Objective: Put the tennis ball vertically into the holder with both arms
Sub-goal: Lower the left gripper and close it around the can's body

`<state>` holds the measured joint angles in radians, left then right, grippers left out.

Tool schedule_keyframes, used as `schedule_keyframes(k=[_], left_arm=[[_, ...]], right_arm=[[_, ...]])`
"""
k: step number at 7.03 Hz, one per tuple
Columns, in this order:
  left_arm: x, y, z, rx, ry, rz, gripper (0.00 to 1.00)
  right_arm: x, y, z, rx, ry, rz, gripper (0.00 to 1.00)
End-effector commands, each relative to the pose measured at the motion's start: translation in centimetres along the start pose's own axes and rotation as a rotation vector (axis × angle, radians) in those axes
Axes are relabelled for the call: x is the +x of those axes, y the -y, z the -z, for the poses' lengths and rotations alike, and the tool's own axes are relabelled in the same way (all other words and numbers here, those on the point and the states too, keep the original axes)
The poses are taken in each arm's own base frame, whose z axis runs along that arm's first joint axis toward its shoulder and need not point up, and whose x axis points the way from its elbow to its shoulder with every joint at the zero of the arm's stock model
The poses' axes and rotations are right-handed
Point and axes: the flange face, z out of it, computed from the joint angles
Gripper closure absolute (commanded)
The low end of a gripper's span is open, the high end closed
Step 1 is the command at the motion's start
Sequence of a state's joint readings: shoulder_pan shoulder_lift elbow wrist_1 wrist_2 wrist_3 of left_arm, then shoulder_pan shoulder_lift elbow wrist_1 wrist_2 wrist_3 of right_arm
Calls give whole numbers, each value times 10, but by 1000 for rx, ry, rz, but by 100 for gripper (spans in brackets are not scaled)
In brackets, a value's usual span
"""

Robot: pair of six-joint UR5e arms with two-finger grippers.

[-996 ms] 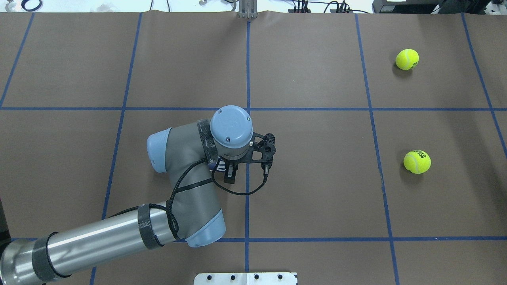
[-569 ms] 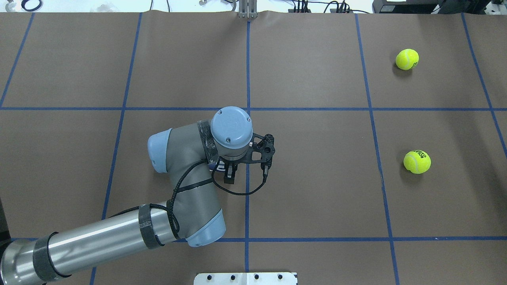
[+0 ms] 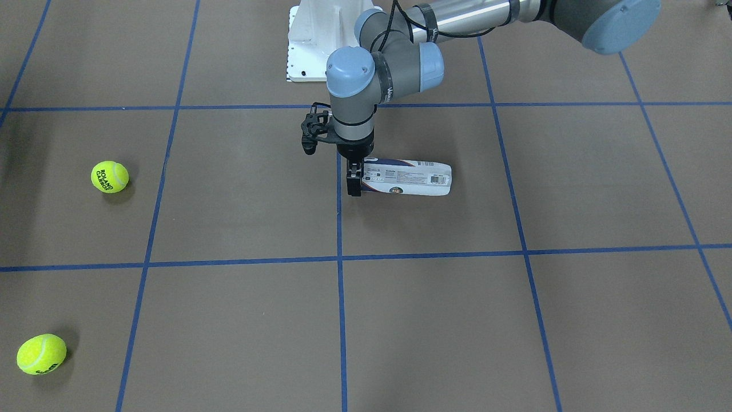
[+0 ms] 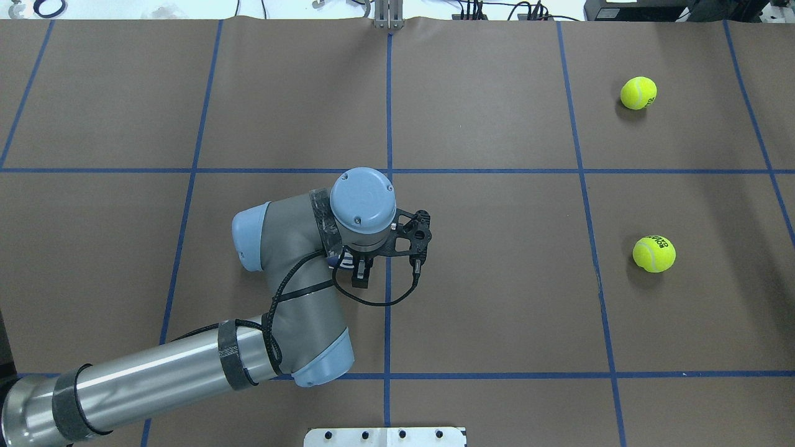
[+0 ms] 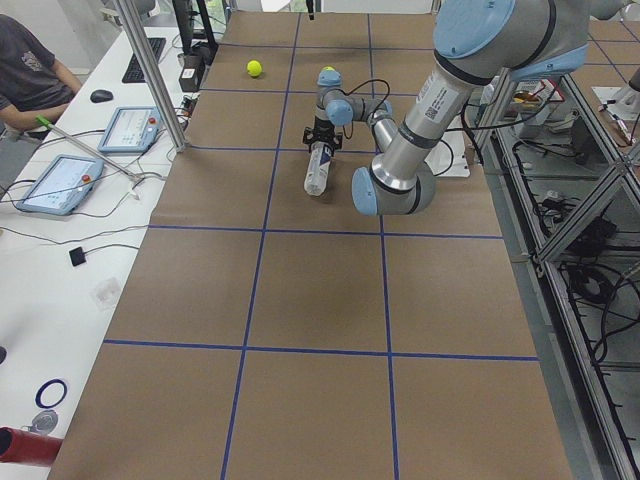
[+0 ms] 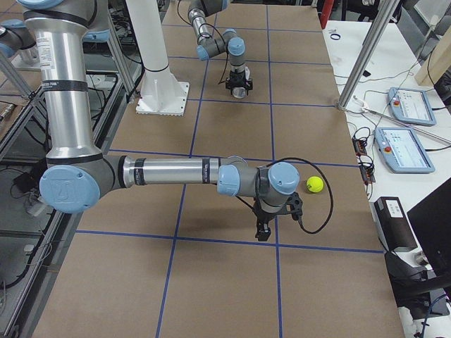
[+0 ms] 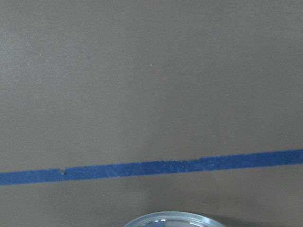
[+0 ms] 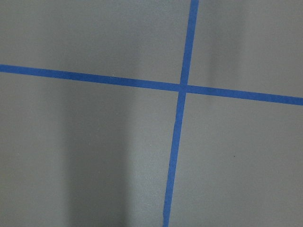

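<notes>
The holder [image 3: 409, 178] is seen lying on its side on the brown worktop [image 3: 514, 320], beside a blue tape line [image 3: 339, 229]. The left gripper [image 3: 354, 182] is pointed straight down at one end of it, and the rest of the holder stretches away from the jaws along the worktop. A dark finger [image 3: 355, 186] overlaps that end. It cannot be told whether the jaws are clamped on the holder or merely set about it. In the left wrist view, a clear curved rim [image 7: 165, 220] is shown at the bottom edge, just short of the tape.

The right gripper [image 6: 262, 231] is held low over the worktop, well apart from the holder and near a tennis ball [image 6: 315, 184]. The state of its jaws cannot be told. A second tennis ball [image 3: 110, 177] lies apart from the holder.
</notes>
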<state>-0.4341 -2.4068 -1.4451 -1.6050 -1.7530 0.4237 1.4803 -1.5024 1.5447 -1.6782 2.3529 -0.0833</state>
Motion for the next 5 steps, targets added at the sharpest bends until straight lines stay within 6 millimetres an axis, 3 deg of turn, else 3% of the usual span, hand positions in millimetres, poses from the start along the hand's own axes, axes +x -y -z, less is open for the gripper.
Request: schedule_keyframes(k=[1,3,5], left_arm=[[0,1,1,12,5,1,5],[-1,2,2,22,11,-1,5],[0,2,1,21,11,-4,20]], right_arm=[[0,0,0,-1,0,0,1],[0,0,0,-1,0,0,1],[0,0,0,0,0,2,0]])
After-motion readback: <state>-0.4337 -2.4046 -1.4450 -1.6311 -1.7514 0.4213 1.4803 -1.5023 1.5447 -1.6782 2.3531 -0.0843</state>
